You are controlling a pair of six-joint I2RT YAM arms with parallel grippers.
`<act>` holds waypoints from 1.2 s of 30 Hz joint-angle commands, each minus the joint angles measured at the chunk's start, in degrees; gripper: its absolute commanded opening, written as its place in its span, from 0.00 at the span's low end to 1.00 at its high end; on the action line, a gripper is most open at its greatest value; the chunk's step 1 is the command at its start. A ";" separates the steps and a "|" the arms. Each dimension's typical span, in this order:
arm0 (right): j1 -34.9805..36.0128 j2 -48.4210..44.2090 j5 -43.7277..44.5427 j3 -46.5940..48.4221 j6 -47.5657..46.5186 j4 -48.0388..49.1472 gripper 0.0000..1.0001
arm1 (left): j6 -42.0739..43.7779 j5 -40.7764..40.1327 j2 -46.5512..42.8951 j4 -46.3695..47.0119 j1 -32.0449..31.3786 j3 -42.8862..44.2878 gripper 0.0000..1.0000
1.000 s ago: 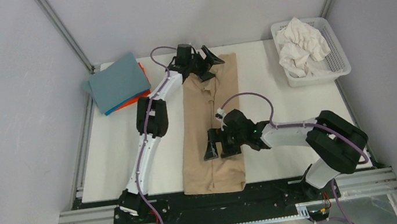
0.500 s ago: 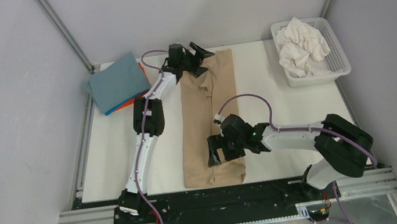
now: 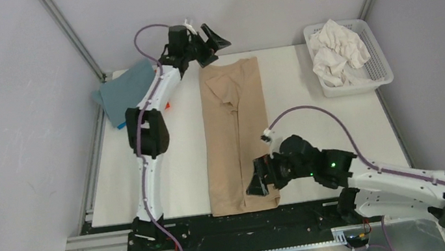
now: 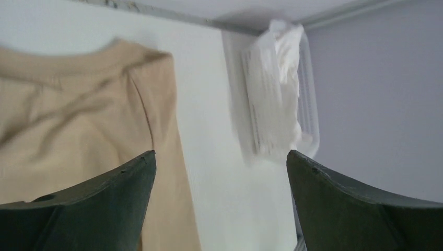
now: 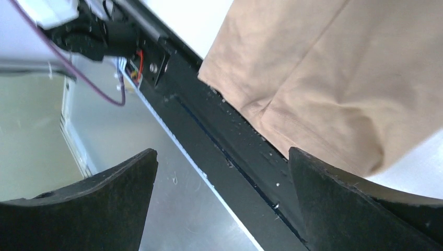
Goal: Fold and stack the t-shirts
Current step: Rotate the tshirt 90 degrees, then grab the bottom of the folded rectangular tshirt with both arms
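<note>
White tabletop [image 3: 296, 108], walled in by pale grey panels: a tan t-shirt [image 3: 234, 137] lies flat down its centre, folded into one long narrow strip, collar at the far end and hem at the near edge by the black rail [image 5: 219, 141]. The left gripper [image 3: 206, 48] hangs above the far edge, just beyond the collar and clear of the cloth, its jaws spread wide and empty. The right gripper [image 3: 262, 184] hovers low over the shirt's near right corner, its jaws equally wide, with nothing between them. At the far left corner sits a stack of folded shirts, a grey-blue t-shirt [image 3: 126, 93] on top and an orange edge [image 3: 167, 105] peeking out beneath. At the far right, crumpled white t-shirts [image 3: 337, 50] fill a white slotted basket [image 3: 383, 73].
</note>
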 commanded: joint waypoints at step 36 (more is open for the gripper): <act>1.08 -5.01 13.26 -18.45 27.87 -5.61 0.13 | -16.43 -32.08 -92.86 -5.59 -50.66 -117.90 0.64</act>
